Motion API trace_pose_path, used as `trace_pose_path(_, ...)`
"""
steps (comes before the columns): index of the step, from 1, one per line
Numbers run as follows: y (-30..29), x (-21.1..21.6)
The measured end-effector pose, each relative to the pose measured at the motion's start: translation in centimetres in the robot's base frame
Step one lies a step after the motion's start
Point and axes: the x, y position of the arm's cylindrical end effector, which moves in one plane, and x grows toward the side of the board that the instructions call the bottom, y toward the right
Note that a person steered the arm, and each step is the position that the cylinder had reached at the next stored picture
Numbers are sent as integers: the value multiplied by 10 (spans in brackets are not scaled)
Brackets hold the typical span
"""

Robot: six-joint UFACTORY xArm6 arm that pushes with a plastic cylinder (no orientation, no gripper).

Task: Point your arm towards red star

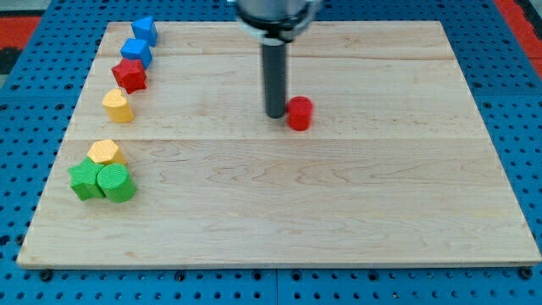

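The red star lies near the view's left edge of the wooden board, in a column of blocks. My tip is near the board's middle top, far to the right of the red star. It stands just left of a red cylinder, touching or almost touching it.
Two blue blocks lie above the red star. A yellow block lies below it. Lower left are a yellow hexagon, a green block and a green cylinder.
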Motion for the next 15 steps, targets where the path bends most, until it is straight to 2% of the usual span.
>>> trace_pose_path(1,50,28)
trace_pose_path(3,133,26)
trace_pose_path(4,100,26)
trace_pose_path(5,-21,3)
trace_pose_path(6,-116,18)
trace_pose_path(7,-196,38)
trace_pose_path(8,-286,15)
trace_pose_path(9,-330,11)
trace_pose_path(10,-313,-45)
trace_pose_path(13,-300,-58)
trace_pose_path(15,-312,-69)
